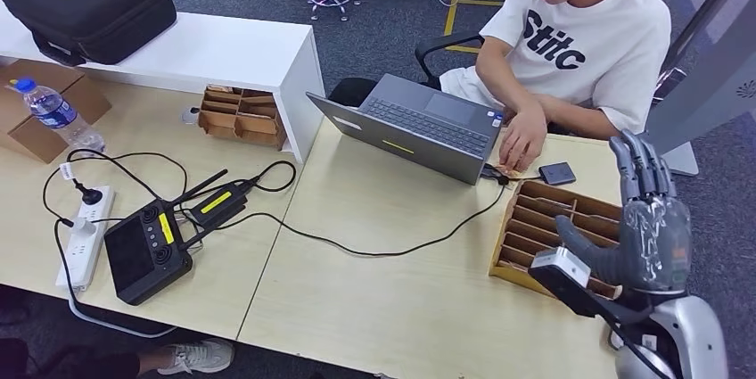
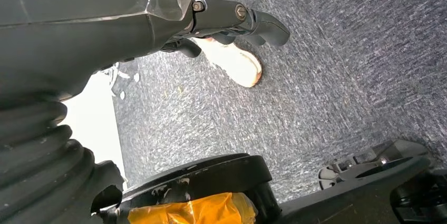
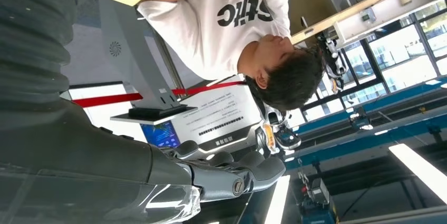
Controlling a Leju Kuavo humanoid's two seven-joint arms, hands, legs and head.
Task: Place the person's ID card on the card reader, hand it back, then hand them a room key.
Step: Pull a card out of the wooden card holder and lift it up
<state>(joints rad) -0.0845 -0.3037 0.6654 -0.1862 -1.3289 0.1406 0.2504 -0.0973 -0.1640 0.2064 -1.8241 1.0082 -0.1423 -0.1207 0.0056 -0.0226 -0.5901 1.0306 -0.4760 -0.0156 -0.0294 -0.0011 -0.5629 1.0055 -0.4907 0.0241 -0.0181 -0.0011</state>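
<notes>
The right hand (image 1: 649,218) is hovering upright over the slotted wooden card rack (image 1: 535,218) — fingers straight and spread, grasping nothing. The person (image 1: 571,49) is resting a hand (image 1: 521,140) by the laptop (image 1: 419,129), just beside the small dark card reader (image 1: 556,173). The left hand (image 2: 232,21) is hanging above carpet — its fingers' state I cannot tell.

The person's hand (image 1: 521,138) covers whatever lies beneath it on the tabletop (image 1: 392,299); the raised right hand (image 1: 646,218) hides part of the brown slotted cardboard tray (image 1: 535,223).
</notes>
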